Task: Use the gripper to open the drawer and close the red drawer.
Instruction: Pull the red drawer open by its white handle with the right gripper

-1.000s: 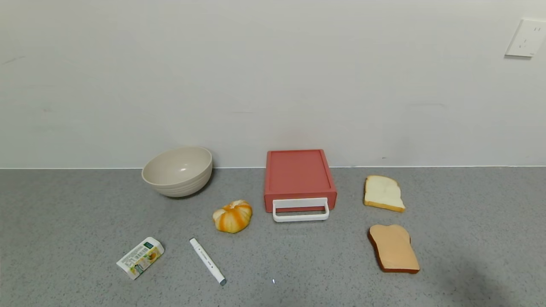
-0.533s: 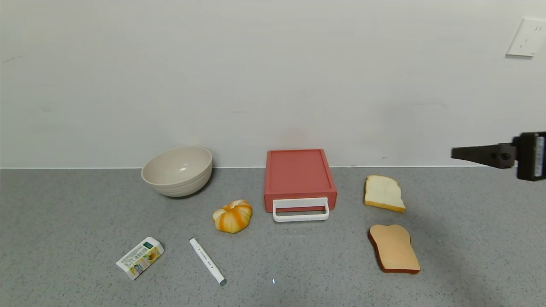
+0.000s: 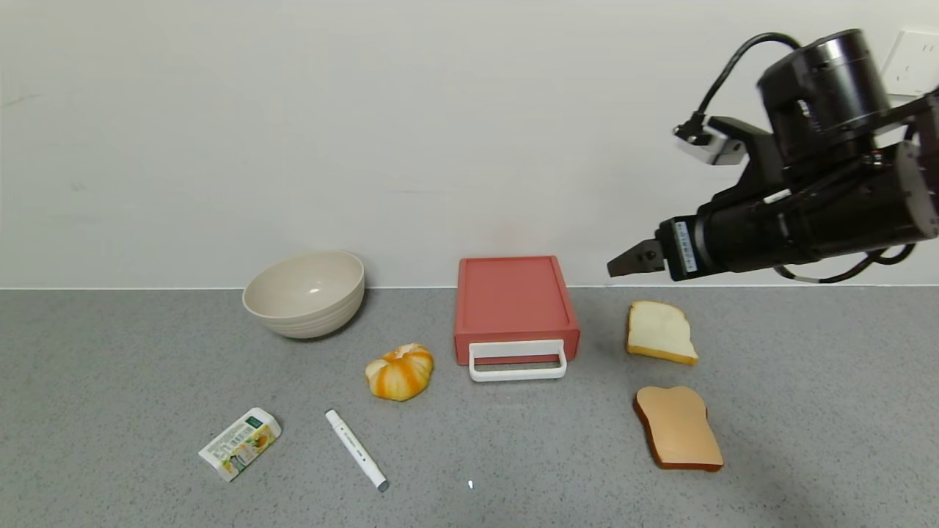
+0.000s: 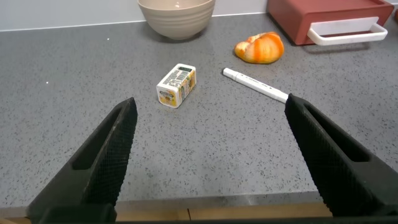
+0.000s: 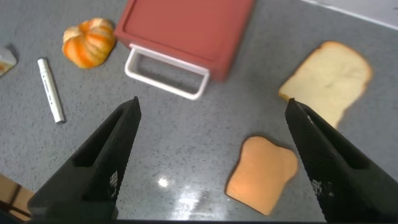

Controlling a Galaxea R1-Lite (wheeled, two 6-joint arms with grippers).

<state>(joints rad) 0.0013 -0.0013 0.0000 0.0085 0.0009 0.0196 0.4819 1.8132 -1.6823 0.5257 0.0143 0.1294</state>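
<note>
The salmon-red drawer point(image 3: 513, 297) stands against the wall at the table's middle, its tray pushed in and its white loop handle point(image 3: 517, 361) facing me. It also shows in the right wrist view point(image 5: 186, 28) with its handle point(image 5: 166, 73), and in the left wrist view point(image 4: 329, 15). My right gripper point(image 3: 620, 265) hovers open and empty high above the table, right of the drawer and over the white bread slice; its jaws stand wide apart point(image 5: 212, 106). My left gripper point(image 4: 210, 102) is open and empty, well above the table by its front edge.
A beige bowl point(image 3: 305, 293) stands left of the drawer. A small orange pumpkin point(image 3: 400, 372), a white marker point(image 3: 356, 449) and a small carton point(image 3: 240, 443) lie in front. A white bread slice point(image 3: 659, 332) and a toast slice point(image 3: 678, 427) lie right of the drawer.
My right arm has come in from the right edge and moved left toward the drawer, well above the table. Nothing on the table has moved.
</note>
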